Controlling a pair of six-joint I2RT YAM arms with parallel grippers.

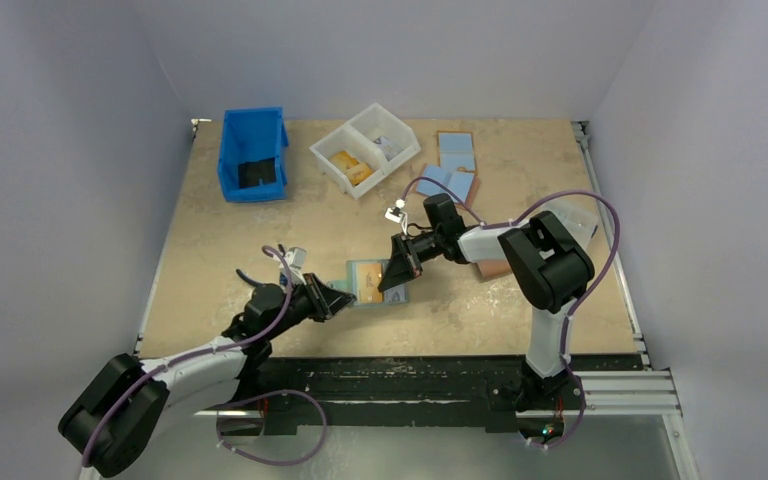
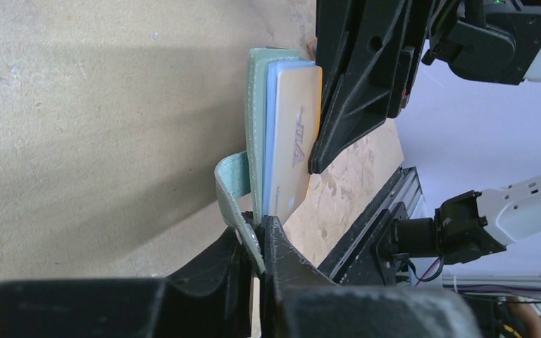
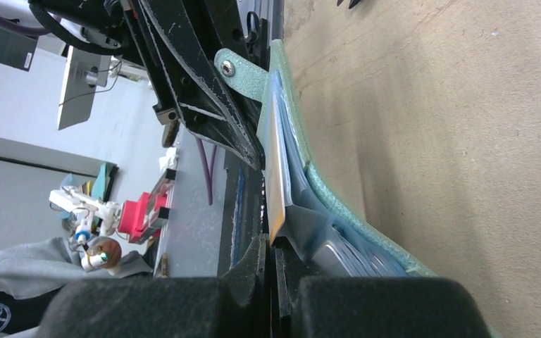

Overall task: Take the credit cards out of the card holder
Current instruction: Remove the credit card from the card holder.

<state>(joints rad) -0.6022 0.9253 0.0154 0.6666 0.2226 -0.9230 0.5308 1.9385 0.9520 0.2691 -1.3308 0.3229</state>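
Pale walls (image 1: 80,150) closed in a tan table (image 1: 260,200), with a blue bin (image 1: 252,155) at the back left and a white tray (image 1: 365,148) right of it. Near the front middle, the left gripper (image 2: 259,236) was pinched tight on the tab (image 2: 232,186) of the teal holder (image 1: 365,283), which was held above the table. From the right, the right gripper (image 3: 271,246) was narrowed onto the edge of a tan-orange card (image 2: 292,134) in the holder.

The left arm (image 1: 195,365) and right arm (image 1: 543,340) are built of white tubular links (image 1: 480,242) and rounded black housings (image 1: 552,268). A thin purple cable (image 1: 615,232) is looped along each. Pale scratches are seen on the black wedge-shaped fingers (image 3: 183,63) of the left gripper (image 1: 345,299).
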